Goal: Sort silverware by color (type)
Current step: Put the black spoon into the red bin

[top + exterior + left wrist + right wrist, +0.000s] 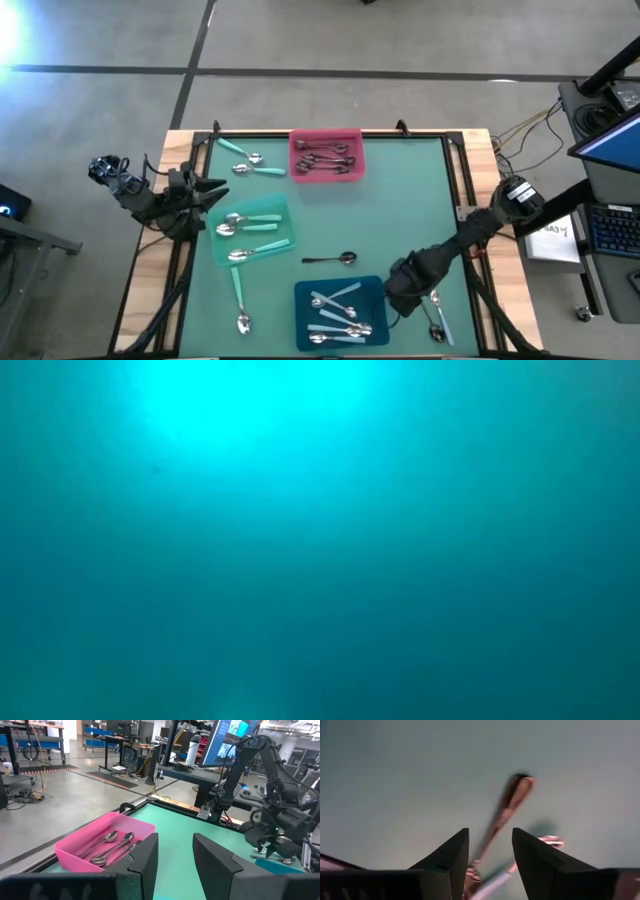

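Three flat trays lie on the green mat. The pink tray [327,155] holds dark spoons, the green tray [253,232] mint-handled ones, and the blue tray [340,312] pale blue ones. Loose silverware lies on the mat: two mint spoons [250,160] at the far left, one mint spoon [240,300] near the front, a dark spoon [335,259] in the middle, and two spoons [437,318] right of the blue tray. My right gripper [408,298] [490,845] hovers open, pointing steeply down over those two, with a dark handle [507,810] showing between its fingers. My left gripper [205,192] [175,855] waits open at the left edge.
The table's black frame and wooden rim [175,150] run around the mat. In the left wrist view the pink tray [105,845] lies ahead and my right arm [280,820] stands farther off. Desks, a monitor and cables stand beyond the right edge. The low view shows only a teal glow.
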Available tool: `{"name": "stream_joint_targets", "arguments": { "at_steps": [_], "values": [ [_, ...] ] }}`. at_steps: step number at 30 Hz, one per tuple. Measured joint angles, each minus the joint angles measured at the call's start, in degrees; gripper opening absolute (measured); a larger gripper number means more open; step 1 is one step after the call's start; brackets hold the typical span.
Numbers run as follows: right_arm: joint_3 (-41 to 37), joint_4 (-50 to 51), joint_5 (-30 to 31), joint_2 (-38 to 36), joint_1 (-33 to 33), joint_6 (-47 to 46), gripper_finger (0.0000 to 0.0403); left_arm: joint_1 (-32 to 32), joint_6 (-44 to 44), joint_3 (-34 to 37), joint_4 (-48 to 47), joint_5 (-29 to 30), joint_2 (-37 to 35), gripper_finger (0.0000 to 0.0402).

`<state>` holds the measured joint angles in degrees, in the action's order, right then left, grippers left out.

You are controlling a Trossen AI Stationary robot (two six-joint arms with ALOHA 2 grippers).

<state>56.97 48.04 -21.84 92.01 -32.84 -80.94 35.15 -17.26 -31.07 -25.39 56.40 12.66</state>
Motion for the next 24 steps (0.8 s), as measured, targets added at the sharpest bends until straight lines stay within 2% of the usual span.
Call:
{"name": "stream_joint_targets", "arguments": {
  "at_steps": [5, 12, 24],
  "values": [
    [-0.1, -1.9, 0.2, 0.8, -2.2, -3.9, 0.0141, 0.0, 0.0, 0.0, 0.0, 0.0, 0.0, 0.0107],
    [-0.2, -2.2, 0.2, 3.0, -3.7, -3.9, 0.0134, 0.0, -0.5, 0.0, 0.0, 0.0, 0.0, 0.0107],
    [-0.8, -3.4, 0.3, 7.2, -3.0, 6.6, 0.0107, 0.0, -0.8, 0.0, 0.0, 0.0, 0.0, 0.0107]
  ]
}}
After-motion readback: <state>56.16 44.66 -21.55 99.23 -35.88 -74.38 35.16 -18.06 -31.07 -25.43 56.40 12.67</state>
